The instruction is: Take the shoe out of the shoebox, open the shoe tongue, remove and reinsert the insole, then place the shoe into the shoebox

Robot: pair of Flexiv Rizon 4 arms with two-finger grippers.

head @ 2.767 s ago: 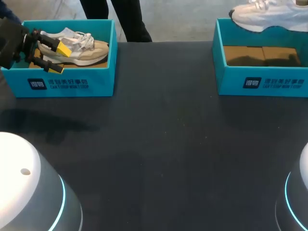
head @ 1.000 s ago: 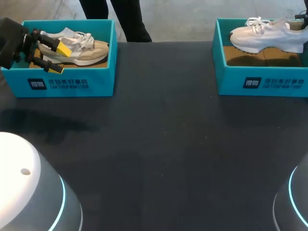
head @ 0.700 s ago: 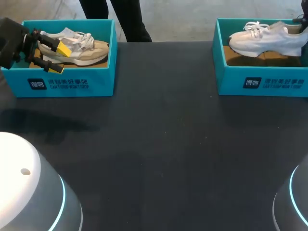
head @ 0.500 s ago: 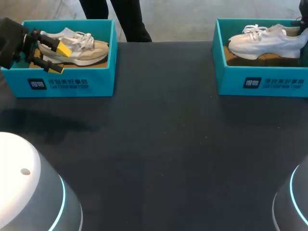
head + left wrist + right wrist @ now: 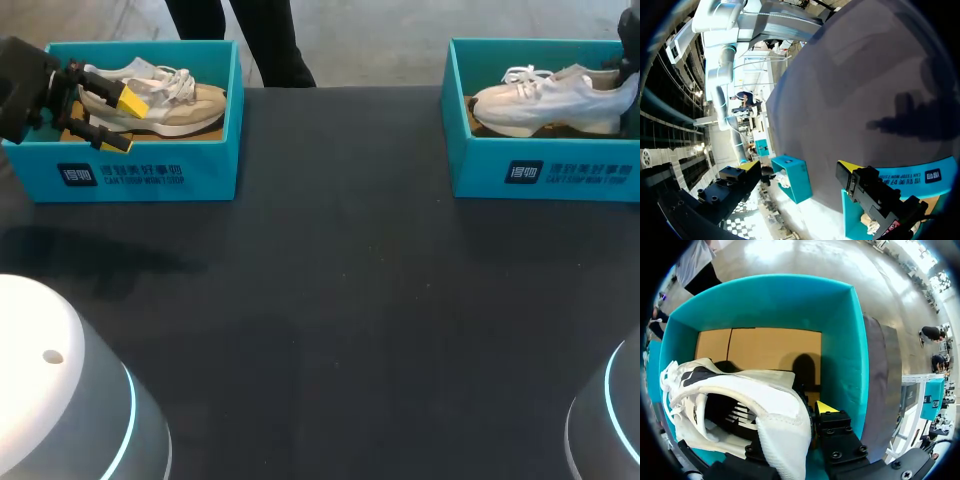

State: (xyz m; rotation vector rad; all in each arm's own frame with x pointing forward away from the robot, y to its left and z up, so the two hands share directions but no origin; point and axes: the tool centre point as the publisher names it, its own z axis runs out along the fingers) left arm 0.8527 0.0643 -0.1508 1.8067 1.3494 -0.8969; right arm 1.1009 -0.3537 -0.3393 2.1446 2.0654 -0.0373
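Holding: my right hand (image 5: pixel 807 422) grips the white shoe (image 5: pixel 755 395)
Shoeboxes: two, left shoebox (image 5: pixel 150 175) and right shoebox (image 5: pixel 560 172)
Shoes: two, one per box, the other a beige shoe (image 5: pixel 175 105)
Idle: left hand (image 5: pixel 124 120), fingers apart

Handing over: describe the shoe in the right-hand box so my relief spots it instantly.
On the dark table stand two teal boxes; find the right shoebox. Inside lies the white shoe with white laces; the left shoebox holds a tan shoe.
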